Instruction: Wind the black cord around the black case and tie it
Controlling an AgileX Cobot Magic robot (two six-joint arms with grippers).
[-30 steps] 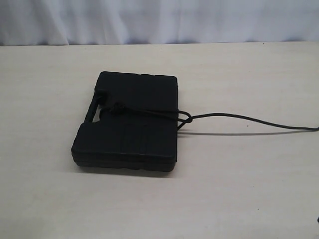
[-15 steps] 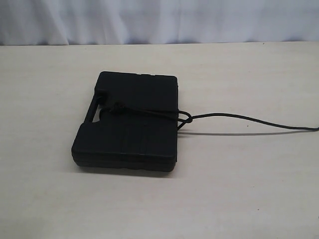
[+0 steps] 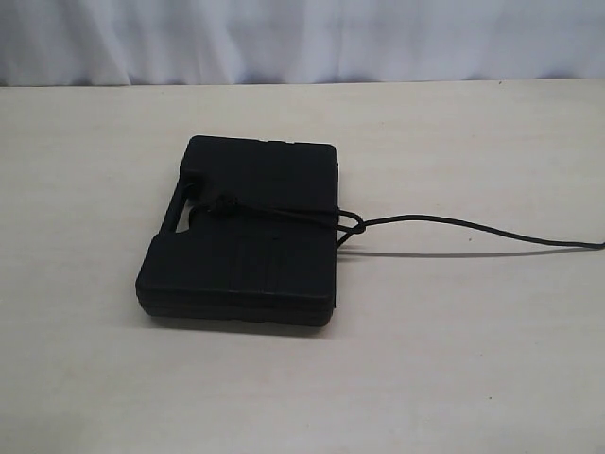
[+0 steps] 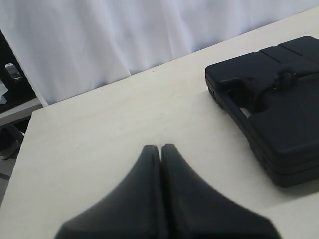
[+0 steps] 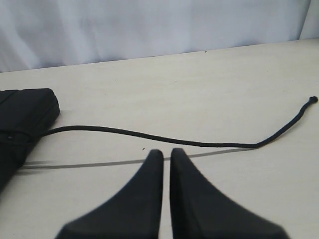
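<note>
The black cord (image 3: 473, 225) crosses the black case (image 3: 241, 232) on the tabletop (image 3: 454, 359), its free tail running right. Your right fingers (image 5: 147, 184), pressed together and empty, lie nearer it; left fingers (image 4: 142, 174) likewise closed, empty.

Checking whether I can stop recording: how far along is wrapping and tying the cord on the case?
Done: the black cord crosses the black case, with a knot beside the handle slot. In hand: nothing; the left gripper and right gripper are shut and empty, off the case. Left: possibly nothing, though knot tightness is unclear; a long tail lies loose on the table.
</note>
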